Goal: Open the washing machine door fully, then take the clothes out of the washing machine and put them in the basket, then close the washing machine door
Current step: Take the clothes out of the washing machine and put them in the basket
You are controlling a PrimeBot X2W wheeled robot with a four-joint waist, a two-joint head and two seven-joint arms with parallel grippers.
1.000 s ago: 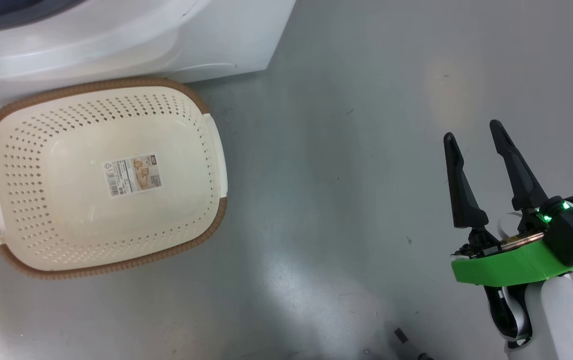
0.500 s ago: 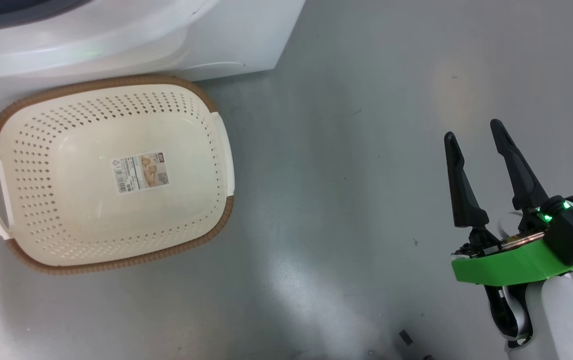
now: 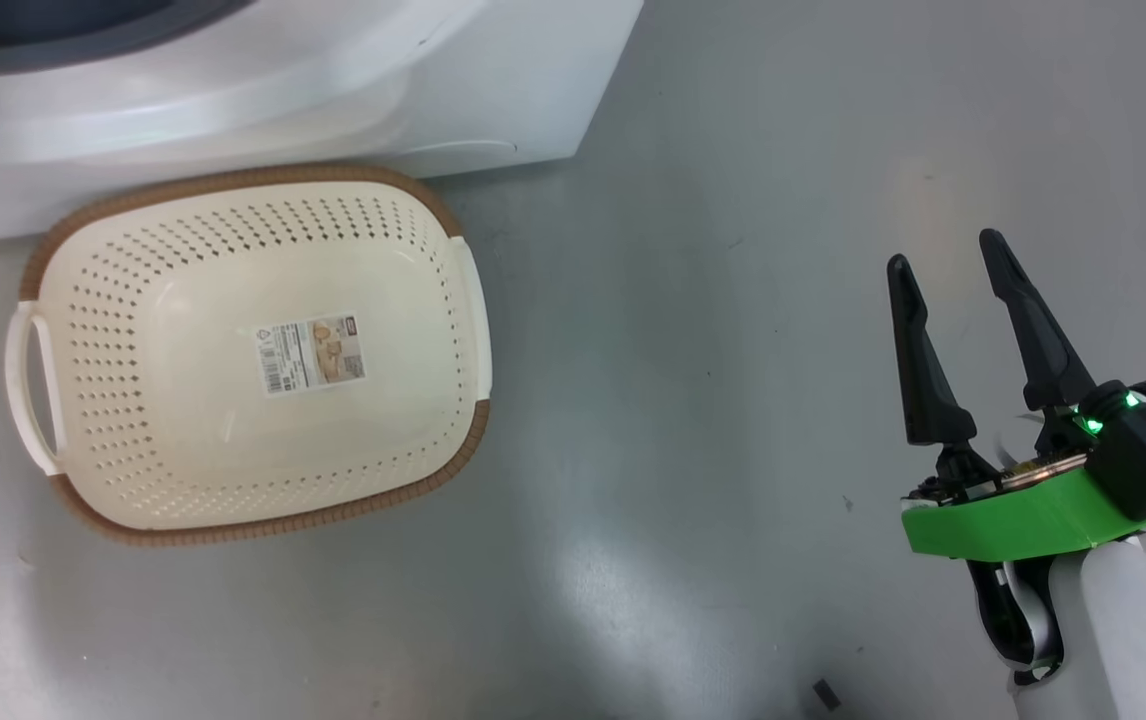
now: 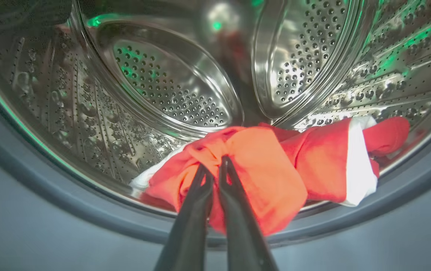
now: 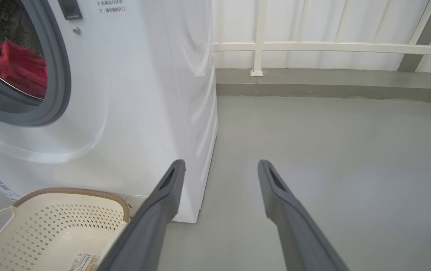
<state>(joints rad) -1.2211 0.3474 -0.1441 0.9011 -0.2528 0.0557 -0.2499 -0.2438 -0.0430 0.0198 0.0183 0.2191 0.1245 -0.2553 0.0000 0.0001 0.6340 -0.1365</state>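
The red clothes (image 4: 260, 162) with white trim lie bunched at the front lip of the washing machine's steel drum (image 4: 170, 86). My left gripper (image 4: 213, 163) is shut on a fold of that red fabric. The right wrist view shows the clothes (image 5: 18, 67) through the round opening of the white washing machine (image 5: 144, 94). The cream basket (image 3: 253, 178) with a brown rim stands empty on the floor in front of the washing machine (image 3: 493, 90). My right gripper (image 3: 943, 250) hangs open over bare floor, well right of the basket. The washing machine door is out of view.
A grey rubber gasket (image 4: 50, 210) rings the drum opening. Grey floor (image 3: 693, 400) stretches between the basket and my right arm. In the right wrist view the basket (image 5: 72, 191) sits at lower left, and a white railing (image 5: 313, 47) runs along the far wall.
The head camera has shifted, so the basket and washer sit further right and lower in the picture. A green part of my left arm shows more at the upper left. The right gripper stays open.
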